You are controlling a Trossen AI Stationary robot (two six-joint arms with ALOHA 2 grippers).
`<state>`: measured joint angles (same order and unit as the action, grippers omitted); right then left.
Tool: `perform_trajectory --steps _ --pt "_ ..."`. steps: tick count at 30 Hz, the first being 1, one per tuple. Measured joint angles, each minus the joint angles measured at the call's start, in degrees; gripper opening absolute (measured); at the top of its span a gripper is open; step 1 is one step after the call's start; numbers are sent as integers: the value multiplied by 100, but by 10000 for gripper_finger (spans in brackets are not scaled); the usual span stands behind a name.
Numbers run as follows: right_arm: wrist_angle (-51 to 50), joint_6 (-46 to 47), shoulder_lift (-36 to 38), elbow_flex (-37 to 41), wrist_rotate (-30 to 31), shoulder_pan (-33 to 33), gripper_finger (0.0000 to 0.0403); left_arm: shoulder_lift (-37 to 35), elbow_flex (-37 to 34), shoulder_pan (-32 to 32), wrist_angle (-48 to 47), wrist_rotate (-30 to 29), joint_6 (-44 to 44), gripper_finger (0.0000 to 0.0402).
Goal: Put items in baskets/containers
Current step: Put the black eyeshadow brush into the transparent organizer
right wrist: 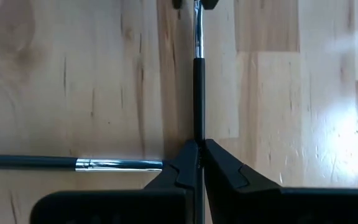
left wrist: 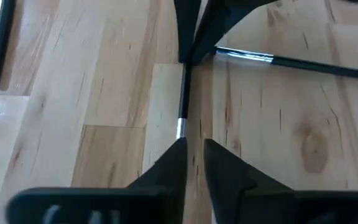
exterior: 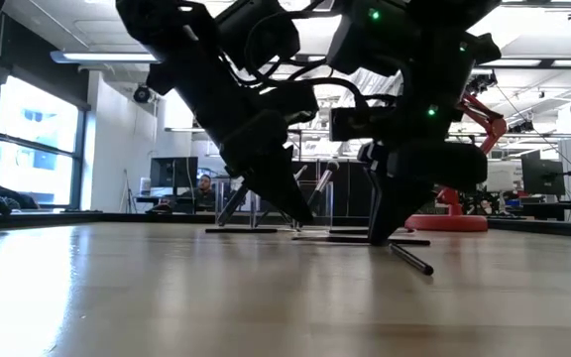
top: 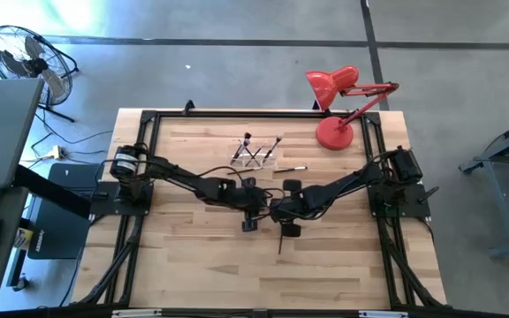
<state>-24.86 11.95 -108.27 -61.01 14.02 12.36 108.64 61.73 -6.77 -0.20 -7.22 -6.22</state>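
Toward the left of the table (top: 184, 256), my left arm reaches in to mid-table, and my left end effector (left wrist: 195, 147) sits low over the wood. Its fingers stand a narrow slit apart, straddling the silvery ferrule end of a dark-handled brush (right wrist: 198, 93) that lies flat on the boards; I see bare wood in the gap, so it is not clamped there. Behind that spot, toward the table's far edge, the clear holder (top: 254, 159) stands with several brushes (top: 253, 145) leaning crosswise inside it.

Following the lying brush rightward, its dark handle runs straight into my right end effector (right wrist: 200, 147), whose fingers are pressed together on the handle, tips down at the table. A second brush (right wrist: 73, 163) lies on the wood just beside those fingertips, crossways to the pinched one, its silvery ferrule pointing at them. A third brush (top: 292, 168) lies loose on the table just to the right of the holder. Farther right, near the far corner, stands the red desk lamp (top: 336, 132).
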Motion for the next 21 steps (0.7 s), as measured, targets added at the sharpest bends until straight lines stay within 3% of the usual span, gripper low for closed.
perform_trajectory --steps 6,21 --pt "57 -44 0 -4 -68 2 15 0 4 -2 -27 -92 42 3" --pt "364 -15 -5 7 -103 7 11 0 9 -2 -592 -136 229 10"
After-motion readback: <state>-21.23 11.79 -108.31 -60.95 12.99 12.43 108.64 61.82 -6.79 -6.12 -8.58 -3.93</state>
